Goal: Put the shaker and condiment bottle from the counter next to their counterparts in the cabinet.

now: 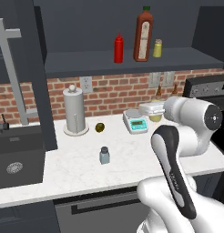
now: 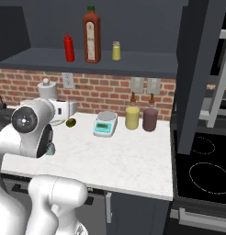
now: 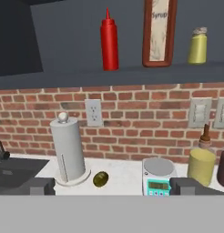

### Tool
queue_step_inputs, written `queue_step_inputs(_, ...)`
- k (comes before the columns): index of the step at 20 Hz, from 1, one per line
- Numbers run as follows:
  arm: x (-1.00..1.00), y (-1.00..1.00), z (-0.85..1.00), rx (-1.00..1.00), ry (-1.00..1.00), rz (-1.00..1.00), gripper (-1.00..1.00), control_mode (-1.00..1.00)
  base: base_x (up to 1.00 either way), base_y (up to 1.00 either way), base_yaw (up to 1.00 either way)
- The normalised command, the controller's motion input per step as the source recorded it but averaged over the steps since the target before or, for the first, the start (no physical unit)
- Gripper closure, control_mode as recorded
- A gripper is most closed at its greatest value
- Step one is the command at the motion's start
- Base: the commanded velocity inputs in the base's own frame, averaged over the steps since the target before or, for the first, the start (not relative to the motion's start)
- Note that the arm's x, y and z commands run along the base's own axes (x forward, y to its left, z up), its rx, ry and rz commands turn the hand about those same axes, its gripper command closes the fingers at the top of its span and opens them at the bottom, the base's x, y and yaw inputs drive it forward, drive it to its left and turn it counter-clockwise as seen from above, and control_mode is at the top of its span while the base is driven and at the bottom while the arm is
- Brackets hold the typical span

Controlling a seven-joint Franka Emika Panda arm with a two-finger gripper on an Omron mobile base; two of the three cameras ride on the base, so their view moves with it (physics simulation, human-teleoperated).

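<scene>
At the far left a dark sink (image 1: pixel 16 159) is sitting in the white marble-look counter (image 1: pixel 77 170), which is backed by red brick. Right of it a grey paper-towel holder with a round knob (image 1: pixel 75 111) is standing upright near the wall, with a small dark olive-green round thing (image 1: pixel 99 127) lying just beside its base. In front of these, well out on the open worktop, the small pale blue-grey translucent shaker with a dark grey cap (image 1: pixel 104 155) is standing upright, apart from everything else.

Above, on the broad shelf of the dark slate-grey open wall cabinet (image 1: pixel 86 63), the small bright red squeeze bottle with a pointed nozzle (image 1: pixel 118 48) is standing upright, just left of the tall brown-red sauce bottle with a pale label and green cap (image 1: pixel 143 34), and right of that the small yellow shaker (image 1: pixel 157 48) is standing close by.

Further right on the counter a pale digital kitchen scale (image 2: pixel 105 124) is sitting by the wall, then a squat yellow bottle (image 2: pixel 132 115) and a dark maroon one (image 2: pixel 150 118), and a black stovetop (image 2: pixel 204 165) is lying beyond.

My pincer (image 3: pixel 112 186) is hanging over the counter, facing the brick wall; its two dark tips are standing wide apart and I am holding nothing between them.
</scene>
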Motion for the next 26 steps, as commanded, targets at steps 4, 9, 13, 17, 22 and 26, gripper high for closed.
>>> queue_step_inputs(4, -0.57, 0.25, -0.46, 0.00, 0.03, 0.00, -1.00, -1.00, 0.00, 0.00, 0.00)
queue_step_inputs(9, -0.97, 0.41, -0.83, -0.03, 0.00, 0.00, -1.00, -1.00, 0.00, 0.00, 0.00)
queue_step_inputs(13, -0.67, 0.24, -0.59, -0.02, 0.01, 0.00, -1.00, -1.00, 0.00, 0.00, 0.00)
queue_step_inputs(17, -0.03, 0.01, -0.02, 0.04, 0.00, 0.00, -1.00, -1.00, 0.00, 0.00, 0.00)
queue_step_inputs(22, -0.33, 0.00, -0.34, 0.03, 0.00, 0.00, -1.00, -1.00, 0.00, 0.00, 0.00)
queue_step_inputs(26, -1.00, 0.02, -1.00, -0.01, 0.00, 0.00, -1.00, -1.00, 0.00, 0.00, 0.00)
